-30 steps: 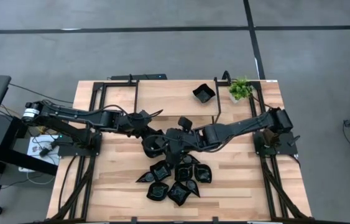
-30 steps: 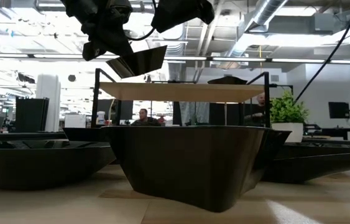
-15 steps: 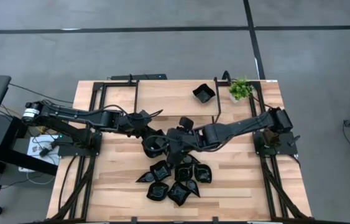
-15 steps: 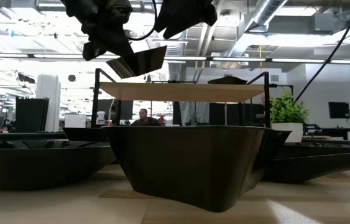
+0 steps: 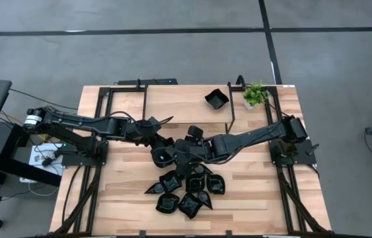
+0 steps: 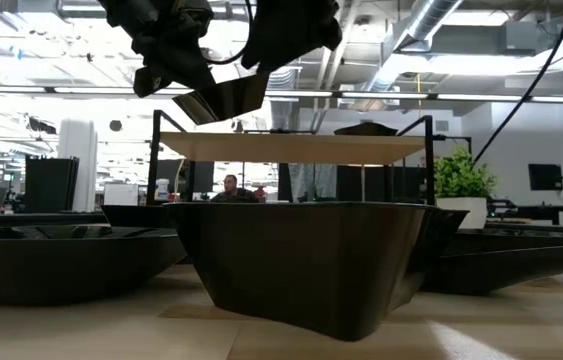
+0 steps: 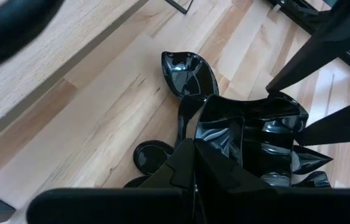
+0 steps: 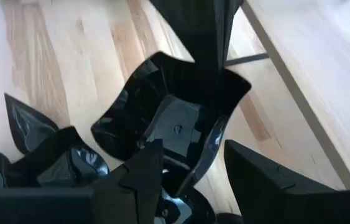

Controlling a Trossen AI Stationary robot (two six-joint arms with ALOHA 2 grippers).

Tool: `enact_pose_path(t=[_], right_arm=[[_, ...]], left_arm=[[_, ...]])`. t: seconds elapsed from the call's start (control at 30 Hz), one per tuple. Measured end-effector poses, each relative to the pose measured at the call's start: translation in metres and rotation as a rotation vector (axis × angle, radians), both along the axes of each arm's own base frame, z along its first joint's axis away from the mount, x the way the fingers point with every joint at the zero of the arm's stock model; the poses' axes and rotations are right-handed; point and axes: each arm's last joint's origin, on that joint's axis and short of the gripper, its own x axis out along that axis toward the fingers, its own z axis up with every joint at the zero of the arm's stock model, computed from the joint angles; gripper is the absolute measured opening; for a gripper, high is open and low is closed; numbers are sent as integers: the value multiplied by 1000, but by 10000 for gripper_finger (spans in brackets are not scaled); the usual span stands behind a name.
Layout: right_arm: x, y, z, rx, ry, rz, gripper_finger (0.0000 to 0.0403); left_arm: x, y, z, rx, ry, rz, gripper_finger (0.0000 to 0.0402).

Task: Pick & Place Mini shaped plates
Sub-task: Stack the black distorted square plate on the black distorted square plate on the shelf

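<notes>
My left gripper point(image 5: 161, 151), coming from the table's left, is shut on a glossy black mini shaped plate point(image 5: 163, 158), held above mid-table. My right gripper point(image 8: 192, 149) reaches in from the right. It is open, with its fingers on either side of that plate's rim point(image 8: 202, 146); I cannot tell whether they touch it. In the low view the plate point(image 6: 223, 100) hangs tilted between both grippers. Several more black plates point(image 5: 187, 188) lie in a pile on the wood toward the near edge. One square plate point(image 5: 217, 99) sits on the raised shelf. My left gripper pinches the plate's rim point(image 7: 207, 149) between its two shut fingers, slanting down from the table's left. The plate point(image 7: 249, 140) is lifted clear of the table and the pile, and sticks out tilted beyond the fingertips.
A raised wooden shelf point(image 6: 291, 147) on a black frame spans the far half of the table. A small potted plant point(image 5: 256, 94) stands at its right end. Bare wood lies to the left and right of the pile. In the low view, people sit in the room beyond the table.
My right gripper has edged down and closer to the plate that my left gripper holds. The left gripper and its plate have kept still.
</notes>
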Motion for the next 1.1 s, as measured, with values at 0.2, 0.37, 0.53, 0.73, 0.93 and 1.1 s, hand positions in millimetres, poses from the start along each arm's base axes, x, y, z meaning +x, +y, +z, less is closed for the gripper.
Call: enact_pose_path(t=[0.2,0.37,0.53,0.73,0.93,1.1], right_arm=[[0,-2,2,-37,-14,-16,164],[1,-4,-1,-48,5,-16,158],[2,-9,-2,-50,12,-27,147],[1,-13,-3,-52,27,-35,132],[1,-13,-3,-52,26,-35,121],[1,-13,-3,-51,26,-35,118]], left_arm=[[0,0,0,0,-1,0,8],[0,0,0,-3,-1,2,11],[0,0,0,-3,-2,2,11],[1,0,1,-4,-10,2,8],[1,0,1,-5,-17,2,9],[2,0,3,-7,-36,2,8]])
